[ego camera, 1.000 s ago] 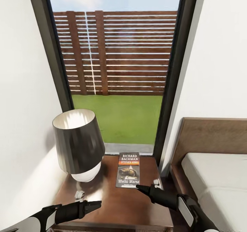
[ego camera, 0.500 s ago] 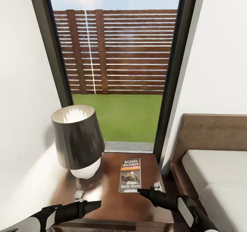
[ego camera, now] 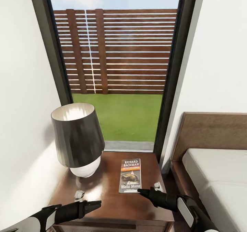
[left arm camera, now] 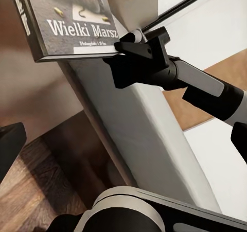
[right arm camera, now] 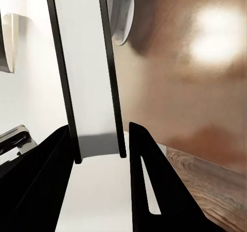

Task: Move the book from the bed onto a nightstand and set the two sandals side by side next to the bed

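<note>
The book (ego camera: 130, 175) is held above the nightstand (ego camera: 109, 197), cover up, with "Wielki Marsz" legible; its lower edge also appears in the left wrist view (left arm camera: 72, 21). My right gripper (ego camera: 146, 190) holds the book by its near right corner, between its fingers (right arm camera: 149, 185). The same gripper (left arm camera: 136, 39) appears beside that corner in the left wrist view. My left gripper (ego camera: 90, 199) hovers open over the nightstand's front left. The bed (ego camera: 212, 177) stands at the right. The sandals are out of view.
A lamp (ego camera: 77, 139) with a dark shade and white base takes up the nightstand's back left. Behind it is a tall dark-framed window (ego camera: 116, 70) onto grass and a slatted fence. White walls close in on both sides. Wood floor (left arm camera: 41, 191) lies below the nightstand.
The whole view has shifted a little, so the nightstand's front edge now shows. The book has moved with my right gripper toward the nightstand's front, and my left gripper keeps its place in the picture.
</note>
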{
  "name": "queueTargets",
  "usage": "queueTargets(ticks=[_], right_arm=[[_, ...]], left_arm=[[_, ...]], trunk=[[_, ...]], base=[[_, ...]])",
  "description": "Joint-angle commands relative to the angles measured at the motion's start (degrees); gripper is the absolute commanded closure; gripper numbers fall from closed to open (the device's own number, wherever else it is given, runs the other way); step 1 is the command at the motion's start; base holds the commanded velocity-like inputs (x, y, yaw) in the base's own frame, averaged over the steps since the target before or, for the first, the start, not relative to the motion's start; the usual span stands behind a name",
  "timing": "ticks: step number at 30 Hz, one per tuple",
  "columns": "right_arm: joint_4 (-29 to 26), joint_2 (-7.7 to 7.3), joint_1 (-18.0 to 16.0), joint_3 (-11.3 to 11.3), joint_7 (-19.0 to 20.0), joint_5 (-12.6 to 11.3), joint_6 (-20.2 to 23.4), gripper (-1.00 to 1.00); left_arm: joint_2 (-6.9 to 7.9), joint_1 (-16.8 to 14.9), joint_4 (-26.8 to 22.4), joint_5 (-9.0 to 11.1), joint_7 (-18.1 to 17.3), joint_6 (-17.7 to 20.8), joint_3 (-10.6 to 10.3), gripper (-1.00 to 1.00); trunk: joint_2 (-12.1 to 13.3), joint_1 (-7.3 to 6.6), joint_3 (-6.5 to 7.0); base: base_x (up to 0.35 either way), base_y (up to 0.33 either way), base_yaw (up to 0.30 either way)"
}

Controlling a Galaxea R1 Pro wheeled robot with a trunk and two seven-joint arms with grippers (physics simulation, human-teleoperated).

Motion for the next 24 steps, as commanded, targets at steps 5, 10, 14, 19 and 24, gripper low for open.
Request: queueTargets(ticks=[5,10,14,19,24], right_arm=[[0.0,0.03,-0.1,-0.1,0.1,-0.1,0.3,1.0],[0.4,0.12,-0.1,-0.1,-0.1,-0.1,0.2,1.0],[2.6,0.17,-0.1,-0.1,-0.1,0.0,-0.1,1.0],[4.1,0.13,-0.1,-0.1,-0.1,0.3,-0.3,1.0],[4.0,0.12,-0.1,-0.1,-0.1,0.3,-0.3,1.0]], left_arm=[[0.0,0.0,0.0,-0.5,-0.2,0.3,0.4,-1.0],[0.0,0.0,0.0,-0.5,-0.2,0.3,0.4,-1.0],[0.0,0.0,0.0,-0.5,-0.2,0.3,0.4,-1.0],[0.0,0.0,0.0,-0.5,-0.2,0.3,0.4,-1.0],[0.0,0.0,0.0,-0.5,-0.2,0.3,0.3,-1.0]], trunk=[[0.0,-0.01,-0.05],[0.0,-0.01,-0.05],[0.0,-0.01,-0.05],[-0.8,0.43,-0.41],[-2.0,1.09,-0.95]], base=[[0.0,0.0,0.0],[0.0,0.0,0.0],[0.0,0.0,0.0],[0.0,0.0,0.0],[0.0,0.0,0.0]])
